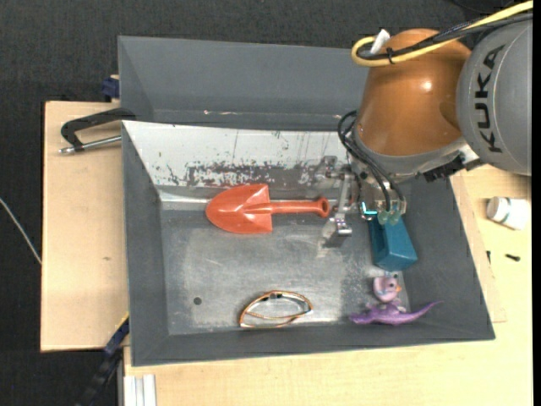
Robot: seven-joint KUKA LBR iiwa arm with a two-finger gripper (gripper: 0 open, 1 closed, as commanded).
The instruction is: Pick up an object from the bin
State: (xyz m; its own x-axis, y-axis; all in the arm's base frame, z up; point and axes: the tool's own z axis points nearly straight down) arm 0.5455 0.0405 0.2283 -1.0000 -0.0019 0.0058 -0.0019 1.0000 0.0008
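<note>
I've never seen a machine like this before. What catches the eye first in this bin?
The bright orange toy shovel lying toward the back of the grey bin stands out first. The gripper hangs close by the end of its handle, beneath the arm's big orange cover. Further right sits a teal block, and a purple toy lizard lies in the near right corner.

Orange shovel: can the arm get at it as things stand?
Probably yes. The orange shovel lies flat with nothing on it, the arm hangs right by its handle end, and the blue block sits clear of it to the right.
</note>
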